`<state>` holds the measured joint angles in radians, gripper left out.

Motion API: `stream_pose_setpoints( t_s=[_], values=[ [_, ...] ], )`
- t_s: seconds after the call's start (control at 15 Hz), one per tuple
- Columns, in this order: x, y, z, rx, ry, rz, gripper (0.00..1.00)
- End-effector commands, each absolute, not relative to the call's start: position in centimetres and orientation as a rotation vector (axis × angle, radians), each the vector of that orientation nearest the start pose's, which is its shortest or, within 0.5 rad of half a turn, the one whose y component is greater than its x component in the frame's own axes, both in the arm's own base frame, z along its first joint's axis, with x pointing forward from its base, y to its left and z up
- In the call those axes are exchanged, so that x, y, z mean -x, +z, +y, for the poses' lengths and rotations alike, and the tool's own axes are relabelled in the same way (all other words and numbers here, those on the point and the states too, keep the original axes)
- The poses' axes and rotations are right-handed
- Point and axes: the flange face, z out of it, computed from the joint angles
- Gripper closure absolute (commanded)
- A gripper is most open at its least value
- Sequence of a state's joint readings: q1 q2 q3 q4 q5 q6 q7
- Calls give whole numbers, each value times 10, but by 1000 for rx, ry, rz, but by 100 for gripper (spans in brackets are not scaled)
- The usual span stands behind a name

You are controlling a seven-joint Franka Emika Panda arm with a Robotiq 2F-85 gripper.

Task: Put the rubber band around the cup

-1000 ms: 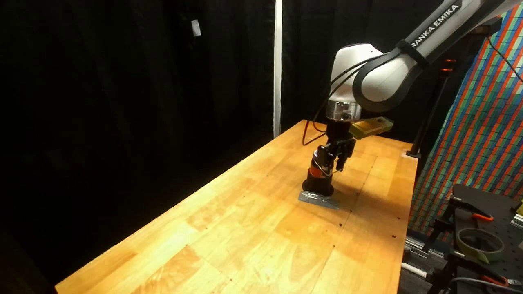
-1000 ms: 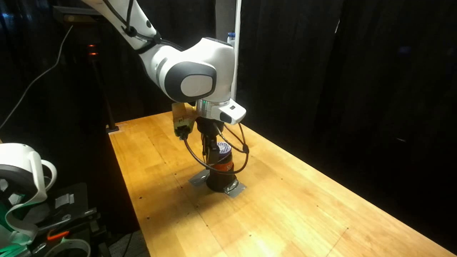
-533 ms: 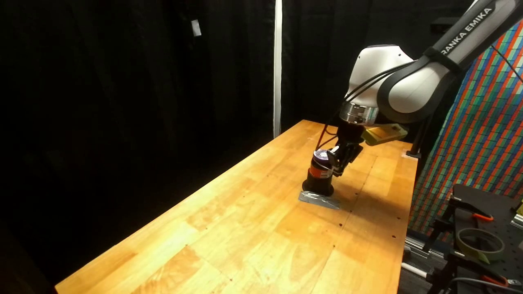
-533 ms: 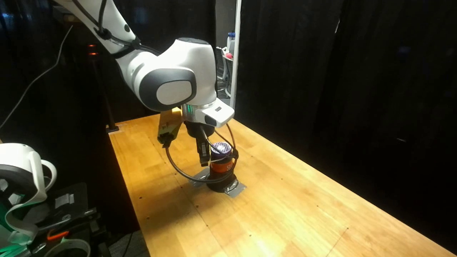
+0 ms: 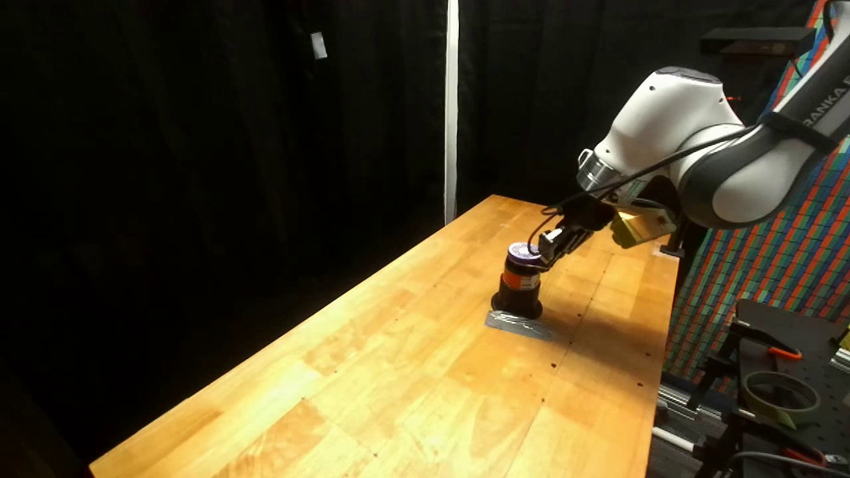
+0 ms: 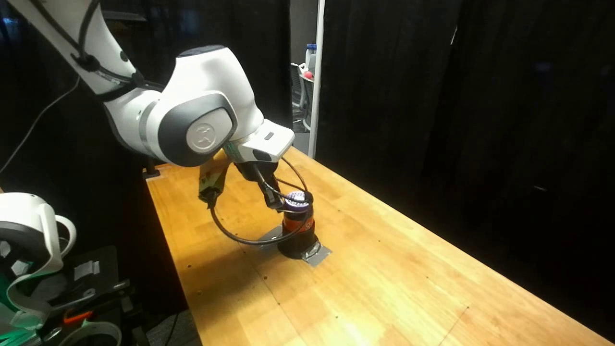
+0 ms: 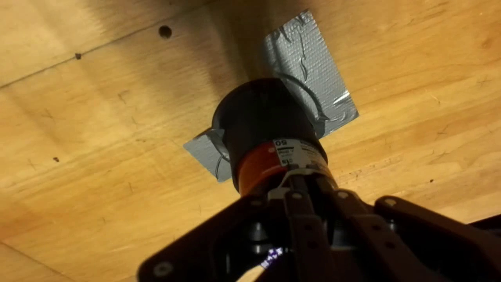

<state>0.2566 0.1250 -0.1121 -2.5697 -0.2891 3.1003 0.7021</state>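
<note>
Leaning beside the top of the upright cup (image 5: pixel 519 281), the gripper (image 6: pixel 275 205) has its jaws close together, pinching the pale rubber band (image 7: pixel 300 171); whether that fully circles the cup I cannot tell. Grey tape (image 7: pixel 313 78) touches the cup's base on the wooden table (image 5: pixel 398 398).

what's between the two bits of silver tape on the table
The cup, with the larger-looking piece of silver tape on one side and the smaller-looking piece on the other, both touching it; that shows in the wrist view.
</note>
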Motion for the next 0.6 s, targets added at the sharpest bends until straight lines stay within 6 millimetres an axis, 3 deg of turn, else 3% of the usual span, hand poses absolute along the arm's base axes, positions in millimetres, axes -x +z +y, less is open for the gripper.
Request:
stream_pose_setpoints(
  t_s=[0.0, 0.2, 0.53],
  values=[
    [-466, 275, 72, 2946, -747, 358, 90],
    [-468, 274, 66, 2952, -799, 322, 90],
    [-464, 285, 77, 2826, -878, 281, 90]
  ],
)
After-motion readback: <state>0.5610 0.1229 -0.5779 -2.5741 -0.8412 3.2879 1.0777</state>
